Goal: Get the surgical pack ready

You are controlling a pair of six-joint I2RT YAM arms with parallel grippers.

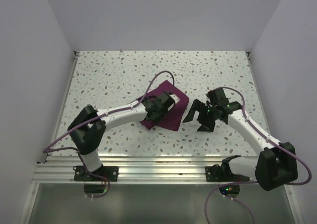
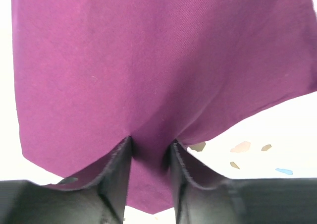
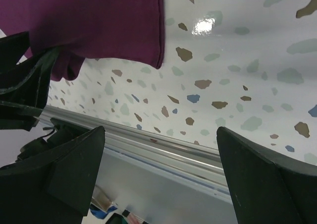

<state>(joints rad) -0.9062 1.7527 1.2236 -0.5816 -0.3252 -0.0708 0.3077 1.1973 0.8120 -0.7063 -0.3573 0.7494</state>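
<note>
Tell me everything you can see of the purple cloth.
The purple cloth is dark magenta, matte woven fabric with straight edges. It lies mostly flat on the speckled table, turned diamond-wise near the middle. The left claw presses down on it, pinching a raised fold between its fingers, so wrinkles radiate there. Nothing else visibly touches it.
</note>
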